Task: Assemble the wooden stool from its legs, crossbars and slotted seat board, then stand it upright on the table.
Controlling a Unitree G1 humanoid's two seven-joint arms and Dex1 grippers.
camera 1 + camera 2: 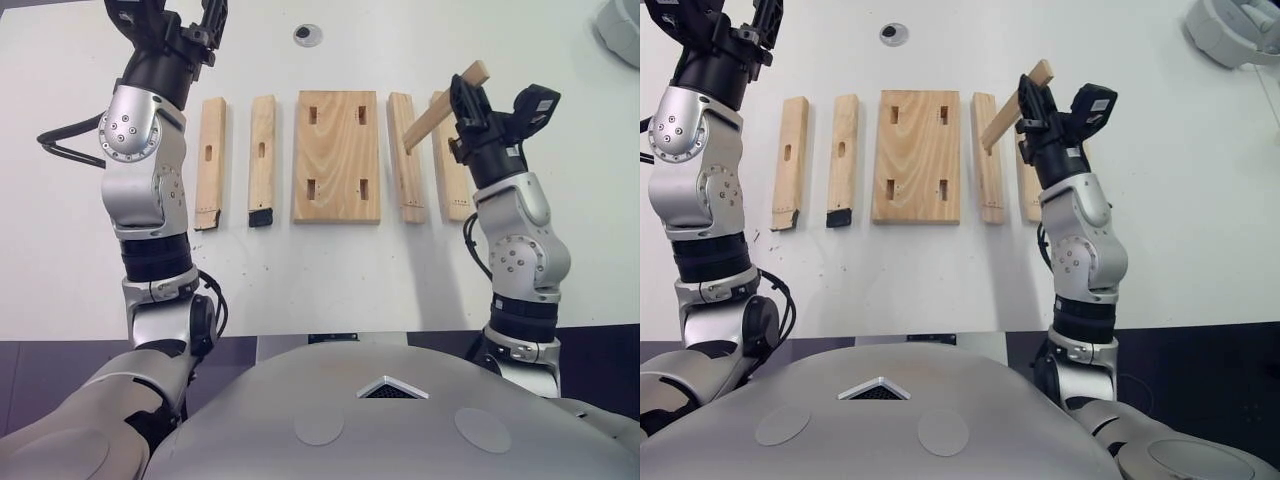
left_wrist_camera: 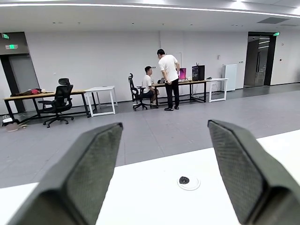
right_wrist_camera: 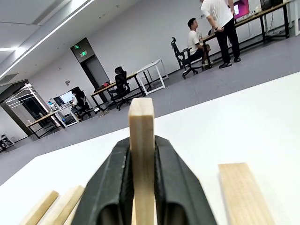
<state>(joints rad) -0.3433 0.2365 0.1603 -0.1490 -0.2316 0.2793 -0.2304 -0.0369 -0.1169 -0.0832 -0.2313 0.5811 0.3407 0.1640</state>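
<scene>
Now then, the right pincer is clamped on a crossbar, holding it up off the table at the upper right of the head view. The bar is tilted, its long end dipping toward the centre of the frame. It's gripped near one end, I'd say, and the other end is already in a leg's slot (the wrist view has the stick sandwiched tight between the pads). Over at the upper left, the left pincer hangs high with its fingers wide apart and nothing between them. It looks parked clear, probably ready to steady a leg. Flat on the table at centre frame lies the slotted seat board, slots showing. A pair of legs sits to its left and the other legs to its right, all in one neat row for easy picking. Nothing else is joined yet, so assembly looks barely begun.
</scene>
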